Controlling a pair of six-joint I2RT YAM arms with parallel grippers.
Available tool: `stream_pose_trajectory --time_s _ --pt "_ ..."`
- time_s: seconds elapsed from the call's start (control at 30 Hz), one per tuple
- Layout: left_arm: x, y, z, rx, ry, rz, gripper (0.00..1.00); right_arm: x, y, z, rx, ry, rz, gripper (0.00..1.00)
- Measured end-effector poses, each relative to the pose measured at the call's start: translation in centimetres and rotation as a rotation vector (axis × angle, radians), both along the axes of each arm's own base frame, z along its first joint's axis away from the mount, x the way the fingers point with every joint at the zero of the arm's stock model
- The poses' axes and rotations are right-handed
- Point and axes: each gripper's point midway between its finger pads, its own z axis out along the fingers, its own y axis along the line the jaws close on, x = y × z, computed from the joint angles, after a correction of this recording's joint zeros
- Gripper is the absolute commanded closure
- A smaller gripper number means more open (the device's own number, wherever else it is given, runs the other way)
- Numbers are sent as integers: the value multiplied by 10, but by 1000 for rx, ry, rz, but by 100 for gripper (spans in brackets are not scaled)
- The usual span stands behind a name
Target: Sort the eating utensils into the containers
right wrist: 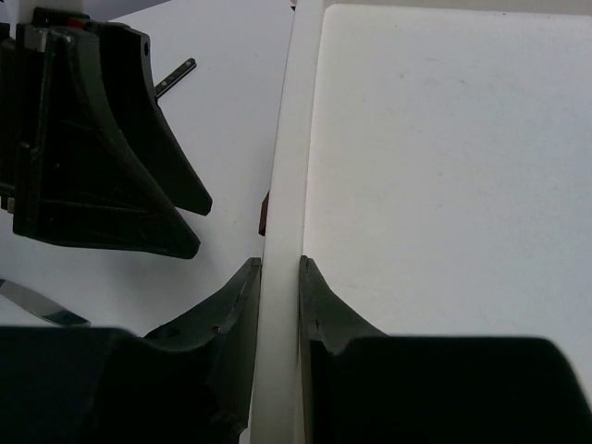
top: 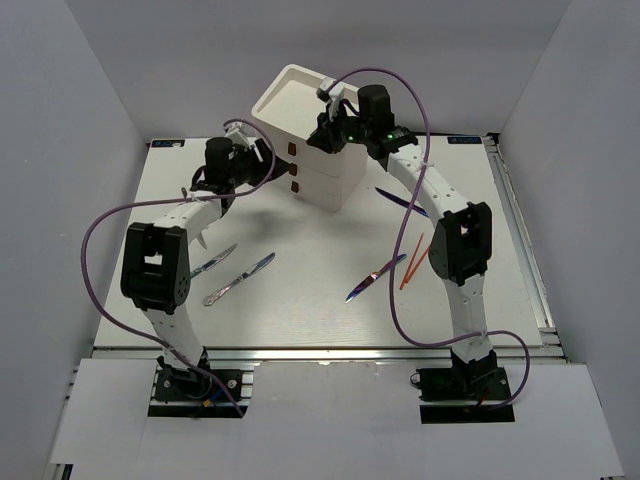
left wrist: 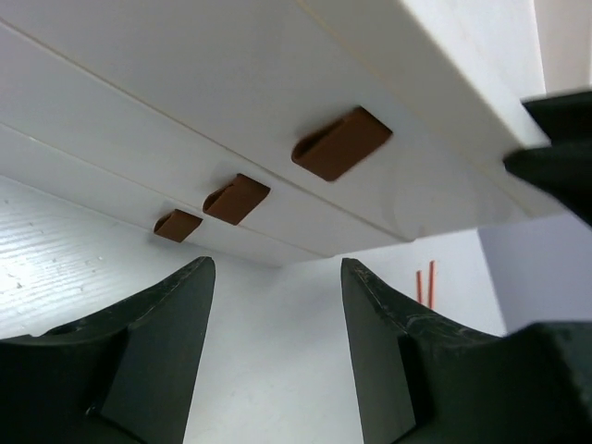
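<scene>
Nothing sorted yet; utensils (top: 240, 278) and chopsticks (top: 415, 262) lie loose on table (top: 300, 240); right gripper (right wrist: 277, 266) pinches rim of bare top tray (right wrist: 444, 185); left gripper (left wrist: 276, 268) wide, empty, facing drawer pulls (left wrist: 340, 143).

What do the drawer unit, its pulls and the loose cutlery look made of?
Drawer unit: likely moulded plastic, matte white; thin rim wall between the right gripper fingers, rounded edges.
Pulls: brown-red, smooth, satin; plastic probably, could be painted wood.
Cutlery: metal by the look, silvery glint; purple-blue piece iridescent, probably coated.
Chopsticks: orange, too small to tell.
</scene>
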Motion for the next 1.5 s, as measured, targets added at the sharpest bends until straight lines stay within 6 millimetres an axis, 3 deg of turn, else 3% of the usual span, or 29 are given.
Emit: stream_pose_trajectory --time_s 0.23,0.47,0.7,0.8,0.93,1.07,1.17,1.3,1.5 --pt "-2 -4 -13 83 -76 -93 32 0 0 0 2 3 0 100" --pt "19 -13 -52 136 -94 -127 33 -1 0 0 3 4 1 100" --pt "36 -29 -49 187 -174 -113 37 -1 1 0 4 5 3 100" --pt "36 -33 -49 198 -180 -113 47 -1 1 0 4 5 3 100" --pt "36 -34 -50 207 -178 -109 77 -1 1 0 4 5 3 100" --pt "36 -33 -52 215 -176 -104 92 -1 1 0 4 5 2 100" --pt "35 -32 -52 217 -183 -94 99 -1 0 0 4 5 2 100" --pt "28 -27 -51 235 -194 -63 100 -1 1 0 3 6 2 100" --pt "-7 -8 -51 291 -185 -35 100 0 0 0 2 6 -1 100"
